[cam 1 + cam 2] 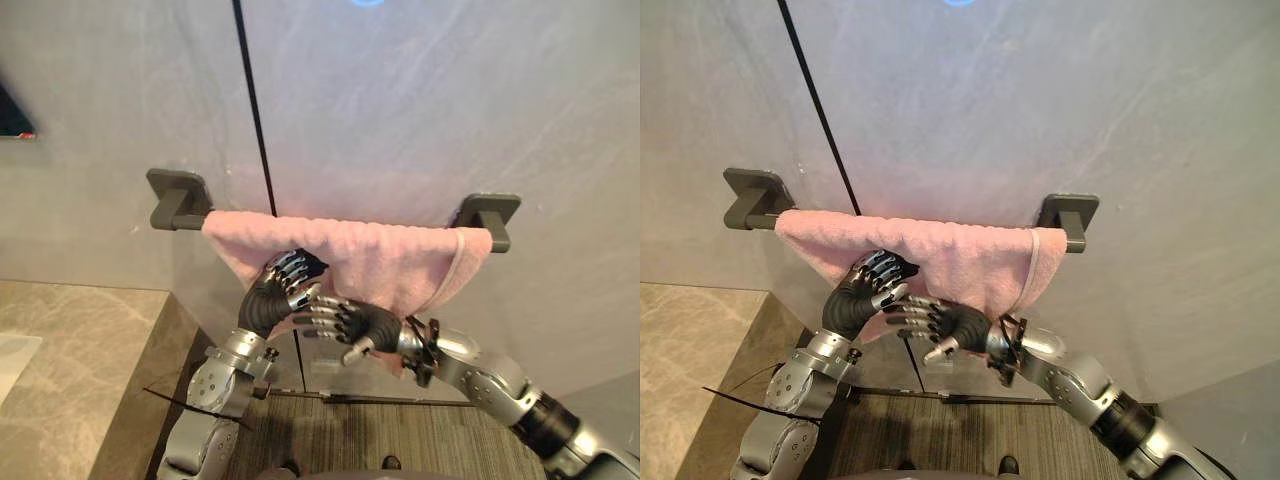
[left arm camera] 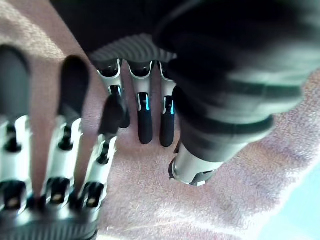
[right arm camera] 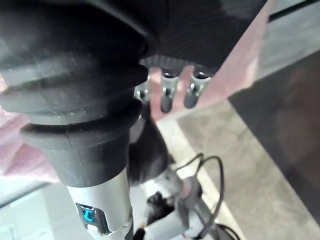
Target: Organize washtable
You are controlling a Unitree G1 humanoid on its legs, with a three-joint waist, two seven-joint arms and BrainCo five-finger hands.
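Pink towel [image 1: 390, 255] lies lengthwise along the wall-mounted towel bar [image 1: 180, 205], its hanging front just behind both hands (they meet mid-cloth), left hand [image 1: 280, 290] slightly higher, right hand [image 1: 355, 322] below, fingers loosely extended, clamping nothing.

Grey marbled wall [image 1: 420, 120] with a black vertical seam [image 1: 254, 110], beige stone counter [image 1: 70, 370] at left — dark striped floor [image 1: 400, 430] below

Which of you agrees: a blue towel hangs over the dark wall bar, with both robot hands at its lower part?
Not quite. The towel is pink, not blue, as the left eye view shows. It does hang over the dark wall bar, with the left robot hand and the right robot hand at its lower part.
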